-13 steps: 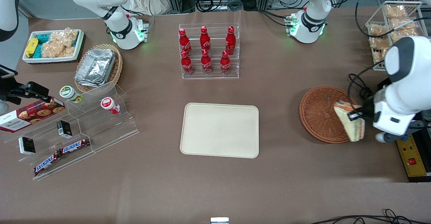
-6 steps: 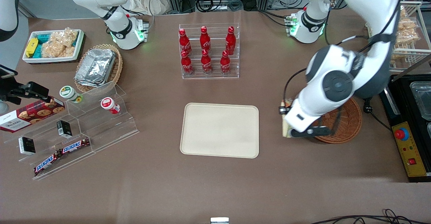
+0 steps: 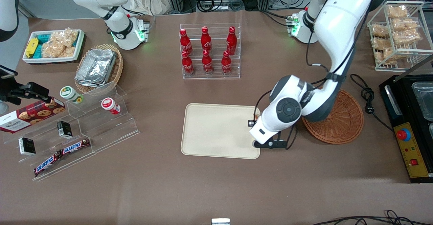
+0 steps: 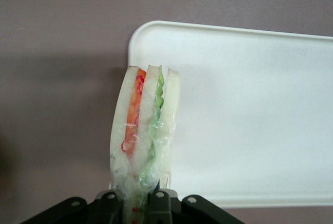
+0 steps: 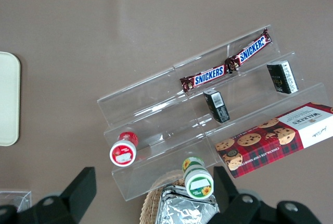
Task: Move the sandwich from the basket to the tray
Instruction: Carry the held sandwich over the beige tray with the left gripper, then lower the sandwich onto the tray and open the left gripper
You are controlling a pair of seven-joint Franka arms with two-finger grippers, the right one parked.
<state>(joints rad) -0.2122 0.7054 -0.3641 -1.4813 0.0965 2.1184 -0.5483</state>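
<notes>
sandwich (image 4: pixel 144 130) pinched upright in my gripper (image 4: pixel 140 203), now carried clear of the basket (image 3: pixel 341 123) and hanging over the tray (image 3: pixel 216 130) edge nearest it. basket left bare; transport nearly done, lowering and release remain.

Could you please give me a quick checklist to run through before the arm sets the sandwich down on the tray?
1. Grip: the left gripper has its jaws shut on the clear-wrapped triangular sandwich: ok.
2. Sandwich out of the round reddish-brown wicker basket: ok.
3. Position: sandwich hangs over the rim of the cream rectangular tray, not its middle: not ok.
4. Landing area on the tray is bare: ok.
5. Height above the tray: cannot tell.
</notes>
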